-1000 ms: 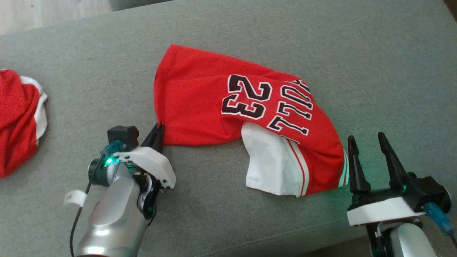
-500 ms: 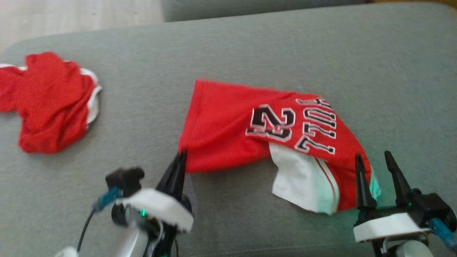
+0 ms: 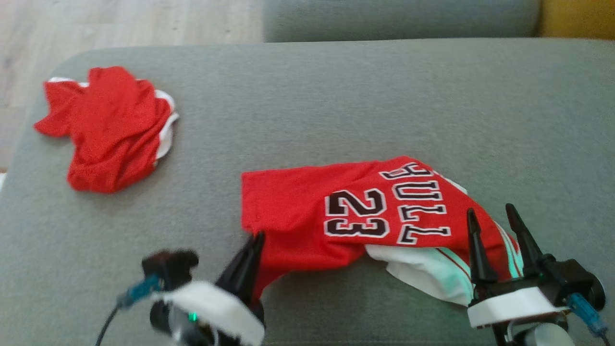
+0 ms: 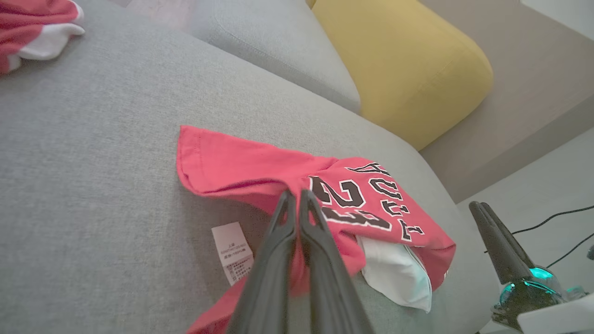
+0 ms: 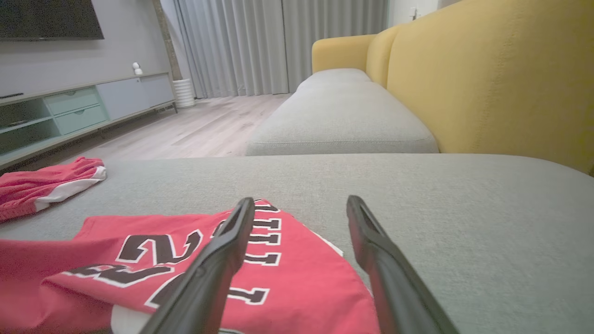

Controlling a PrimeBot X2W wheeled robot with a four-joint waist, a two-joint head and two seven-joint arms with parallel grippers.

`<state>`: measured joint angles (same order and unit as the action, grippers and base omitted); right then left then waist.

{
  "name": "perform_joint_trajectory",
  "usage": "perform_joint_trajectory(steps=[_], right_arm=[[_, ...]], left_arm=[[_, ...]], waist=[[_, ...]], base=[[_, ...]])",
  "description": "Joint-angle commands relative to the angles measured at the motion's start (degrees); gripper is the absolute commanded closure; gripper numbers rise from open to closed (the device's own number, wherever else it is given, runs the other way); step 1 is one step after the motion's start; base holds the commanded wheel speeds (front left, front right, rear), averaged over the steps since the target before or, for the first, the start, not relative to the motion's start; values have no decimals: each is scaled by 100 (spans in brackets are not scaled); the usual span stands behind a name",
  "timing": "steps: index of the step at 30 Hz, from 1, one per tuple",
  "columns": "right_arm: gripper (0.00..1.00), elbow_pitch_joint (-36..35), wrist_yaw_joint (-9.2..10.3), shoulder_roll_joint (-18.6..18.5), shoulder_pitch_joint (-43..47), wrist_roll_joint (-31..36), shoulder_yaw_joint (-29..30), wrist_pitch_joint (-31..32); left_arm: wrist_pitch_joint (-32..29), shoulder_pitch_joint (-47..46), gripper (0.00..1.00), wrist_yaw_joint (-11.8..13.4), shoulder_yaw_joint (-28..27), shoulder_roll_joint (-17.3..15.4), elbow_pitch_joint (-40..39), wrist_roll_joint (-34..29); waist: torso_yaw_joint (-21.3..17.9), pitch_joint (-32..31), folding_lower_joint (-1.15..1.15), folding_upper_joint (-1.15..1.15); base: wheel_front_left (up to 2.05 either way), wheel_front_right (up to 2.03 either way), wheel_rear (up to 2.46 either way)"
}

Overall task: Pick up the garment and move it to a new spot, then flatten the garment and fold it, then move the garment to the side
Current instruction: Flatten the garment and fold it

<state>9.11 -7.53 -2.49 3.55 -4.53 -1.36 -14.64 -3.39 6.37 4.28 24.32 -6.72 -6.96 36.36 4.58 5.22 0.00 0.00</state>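
The garment [image 3: 298, 206] is a red jersey with "23" in black and a white lining, lying rumpled on the grey sofa cushion [image 3: 336, 96]. My left gripper [image 3: 257, 236] is shut on its near left hem. In the left wrist view the left gripper [image 4: 294, 192] pinches the red cloth of the garment [image 4: 232, 162], and a white care label [image 4: 232, 253] hangs beside the fingers. My right gripper [image 3: 490, 210] stands open at the garment's right end. In the right wrist view the right gripper [image 5: 300, 200] has the garment [image 5: 297, 273] lying below and between its fingers.
A second red and white garment [image 3: 110, 125] lies crumpled at the cushion's far left. A yellow backrest [image 5: 487, 69] runs along the right, and another grey seat cushion [image 5: 338, 116] lies beyond. Wooden floor [image 3: 120, 24] shows past the cushion's far left corner.
The head camera has swung, shifting the whole picture. The garment, still held by my left gripper, has turned on the cushion, and its right end now lies at my open right gripper's fingers.
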Motion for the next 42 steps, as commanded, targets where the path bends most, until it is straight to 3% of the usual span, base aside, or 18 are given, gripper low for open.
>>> perform_joint_trajectory(steps=[1,11,20,23,28,33,42], right_arm=[[0,-144,4,-39,-219,15,-128,-36],[0,-111,4,-39,-403,-60,-245,-36],[0,-134,4,-39,-495,-93,-227,-36],[0,-112,4,-39,-486,-73,-229,-36],[0,-103,4,-39,-428,-45,-185,-36],[0,-117,4,-39,-305,-55,-124,-36],[0,-163,4,-39,-238,-50,-159,-36]], left_arm=[[-20,-553,100,-6,-177,12,-54,-39],[-199,-2465,100,143,-578,-172,1776,-341],[625,-3606,100,485,-862,-395,3762,-827],[974,-3766,0,413,-894,-320,4258,-809],[1449,-3644,0,320,-994,-197,4572,-678],[1669,-2951,0,342,-1054,-91,4123,-572],[1202,-1697,0,491,-894,-143,3288,-439]], waist=[[-178,58,0,0],[-1075,498,0,0],[-1451,756,0,0],[-1453,699,0,0],[-1365,513,0,0],[-1233,331,0,0],[-1000,332,0,0]], base=[[0,0,0],[0,0,0],[0,0,0],[0,0,0],[0,0,0],[0,0,0],[0,0,0]])
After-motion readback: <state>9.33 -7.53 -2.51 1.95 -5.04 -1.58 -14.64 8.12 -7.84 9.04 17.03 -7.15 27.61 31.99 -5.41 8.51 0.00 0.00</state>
